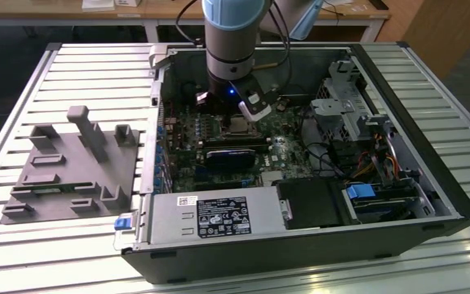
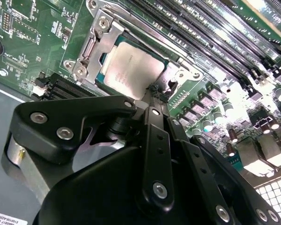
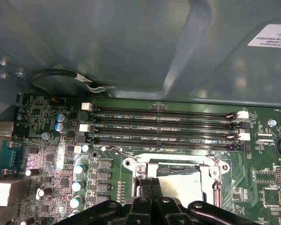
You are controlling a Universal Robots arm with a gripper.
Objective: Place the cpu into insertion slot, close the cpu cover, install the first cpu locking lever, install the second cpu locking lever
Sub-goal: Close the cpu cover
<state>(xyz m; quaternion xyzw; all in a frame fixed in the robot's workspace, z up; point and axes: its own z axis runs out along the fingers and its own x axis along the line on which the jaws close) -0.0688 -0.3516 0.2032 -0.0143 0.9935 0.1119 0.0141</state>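
The cpu point(image 2: 131, 63) lies flat in the insertion slot point(image 2: 105, 70) on the green board, silvery face up. The cpu cover point(image 2: 90, 43), a thin silver frame, lies down around it, and the chip shows through its window. My gripper point(image 2: 154, 91) is shut, its two black fingers pressed together, with the tips at the socket's edge right beside the chip. In the first wrist view the gripper point(image 3: 151, 185) stands against the cover point(image 3: 145, 165), next to the bright cpu point(image 3: 182, 185). From outside, the gripper point(image 1: 247, 119) reaches down into the open case over the cpu point(image 1: 240, 127).
Long black memory slots point(image 3: 164, 126) run beside the socket. A thin wire lever end point(image 3: 113, 149) sticks out at one socket corner. The case walls point(image 1: 406, 122), a drive cage point(image 1: 349, 104) and the power supply point(image 1: 210, 217) close in. A grey fixture point(image 1: 71, 165) sits at the exterior view's left.
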